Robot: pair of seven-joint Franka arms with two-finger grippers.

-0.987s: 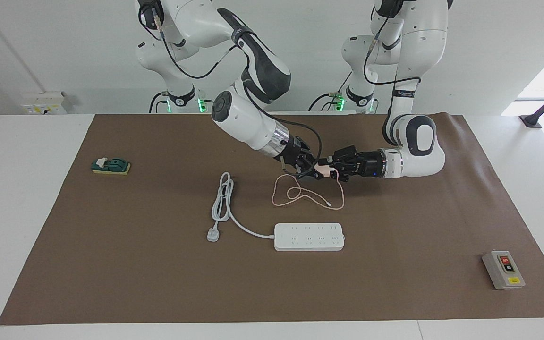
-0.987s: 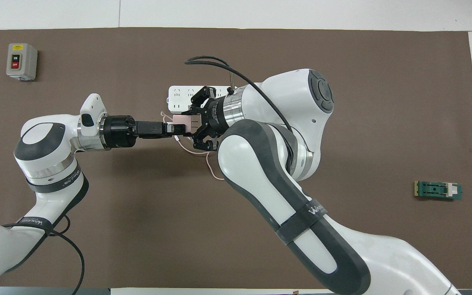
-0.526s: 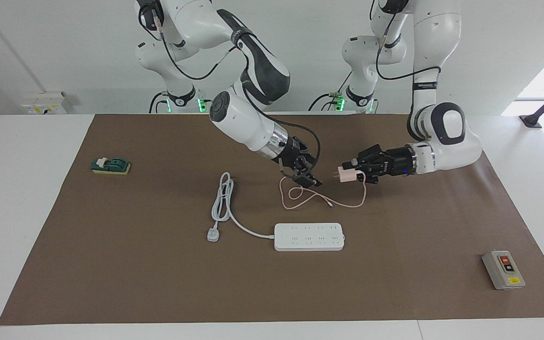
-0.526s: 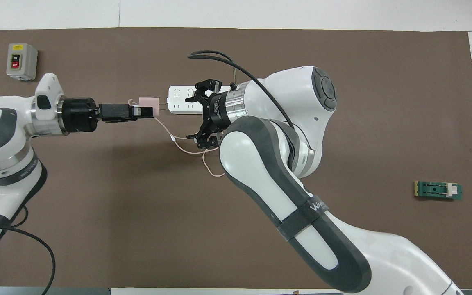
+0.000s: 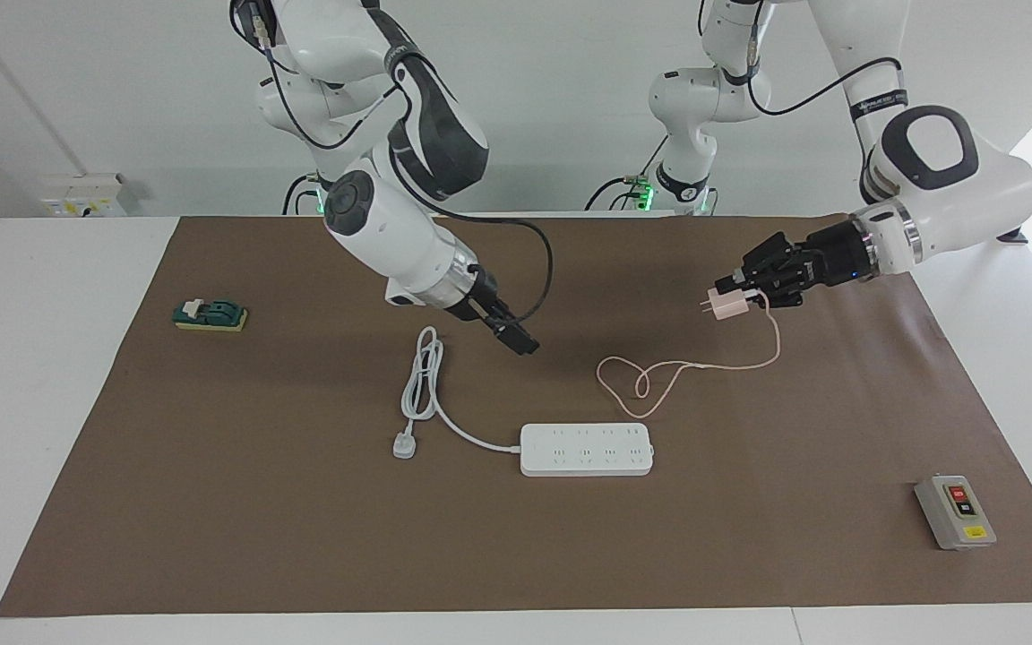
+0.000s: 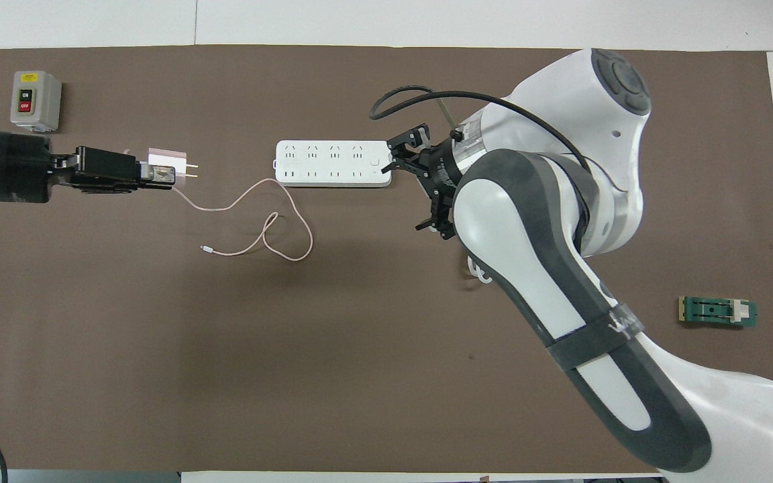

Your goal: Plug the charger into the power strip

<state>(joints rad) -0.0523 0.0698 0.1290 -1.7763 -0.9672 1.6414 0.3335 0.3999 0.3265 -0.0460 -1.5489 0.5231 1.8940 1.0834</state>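
Note:
The pale pink charger (image 5: 727, 305) (image 6: 165, 166) hangs in the air over the mat toward the left arm's end, with my left gripper (image 5: 738, 294) (image 6: 157, 174) shut on it. Its prongs (image 6: 190, 172) point level toward the right arm's end. Its thin pink cable (image 5: 659, 376) (image 6: 267, 225) drops to the mat and lies in a loop. The white power strip (image 5: 586, 449) (image 6: 331, 163) lies flat mid-table, sockets up. My right gripper (image 5: 520, 342) (image 6: 408, 186) is open and holds nothing, over the mat beside the strip's coiled cord.
The strip's thick white cord (image 5: 422, 385) ends in a white plug (image 5: 404, 445) toward the right arm's end. A grey switch box (image 5: 955, 512) (image 6: 35, 100) sits at the mat's corner. A green block (image 5: 210, 314) (image 6: 717, 312) lies near the right arm's edge.
The right gripper opened, let go of the charger and drew back toward its own end. The left gripper carried the charger toward the left arm's end, dragging the cable along.

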